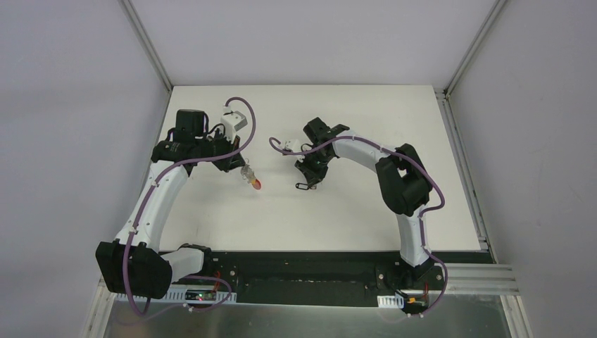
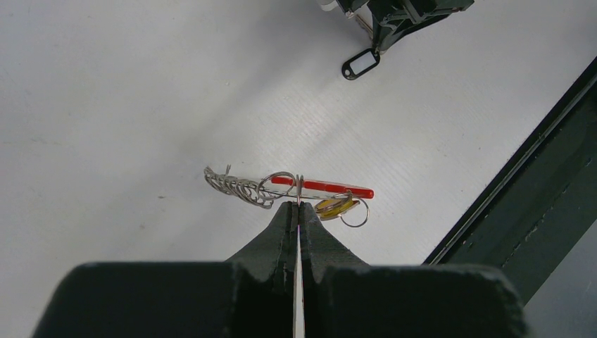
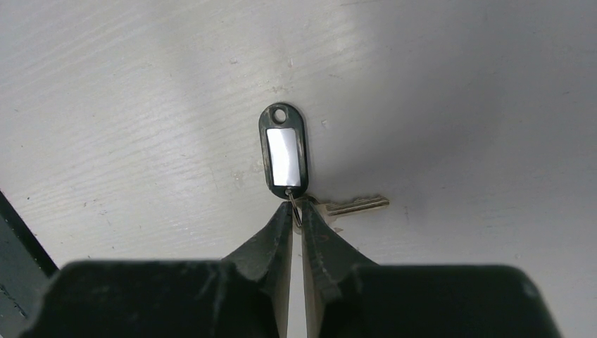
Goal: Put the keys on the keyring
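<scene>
My left gripper (image 2: 298, 206) is shut on a thin wire ring of the keyring (image 2: 331, 188). The keyring has a red band, a row of silver wire loops (image 2: 236, 186) and an orange-tan tag (image 2: 336, 205). In the top view it hangs at the left gripper's tip (image 1: 252, 179), left of centre. My right gripper (image 3: 296, 204) is shut on the small ring of the key (image 3: 352, 205), a silver key joined to a black tag with a white label (image 3: 284, 155), close over the table. In the top view the right gripper (image 1: 310, 177) is a short way right of the keyring.
The white table (image 1: 352, 211) is bounded by grey walls at the back and sides. A dark rail (image 2: 535, 211) runs along the near edge by the arm bases. The right gripper and the black tag (image 2: 360, 63) show at the top of the left wrist view.
</scene>
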